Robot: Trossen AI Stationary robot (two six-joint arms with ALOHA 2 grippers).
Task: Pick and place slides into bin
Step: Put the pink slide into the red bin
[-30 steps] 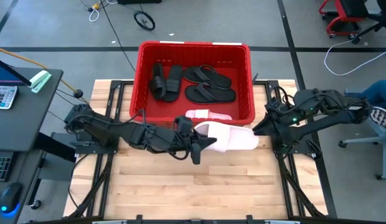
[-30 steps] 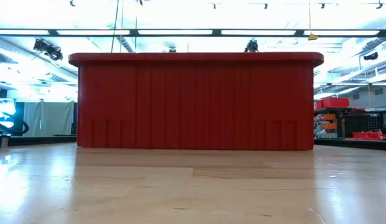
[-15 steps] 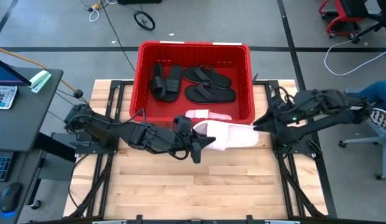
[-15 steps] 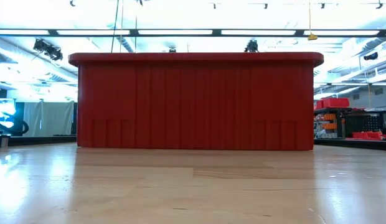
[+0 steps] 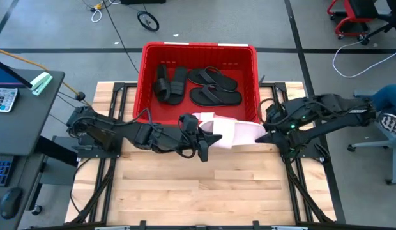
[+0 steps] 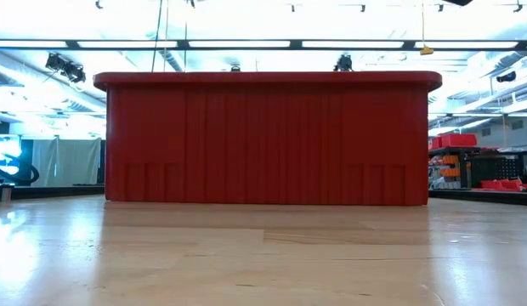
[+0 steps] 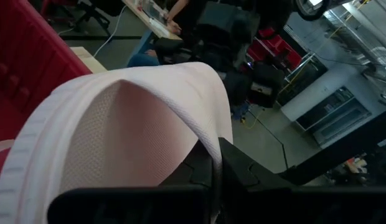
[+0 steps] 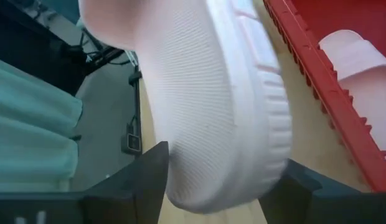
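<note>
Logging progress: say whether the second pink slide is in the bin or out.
Out. The pink slide is held at the bin's front rim between the left gripper and right gripper.

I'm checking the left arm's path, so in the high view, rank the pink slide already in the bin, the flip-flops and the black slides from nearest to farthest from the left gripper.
From the left gripper, holding a pink slide at the bin's near wall:
1. Pink slide in the bin, just inside the near wall.
2. Flip-flops, right half of the bin.
3. Black slides, left half; close to the flip-flops' distance, so this order is loose.
</note>
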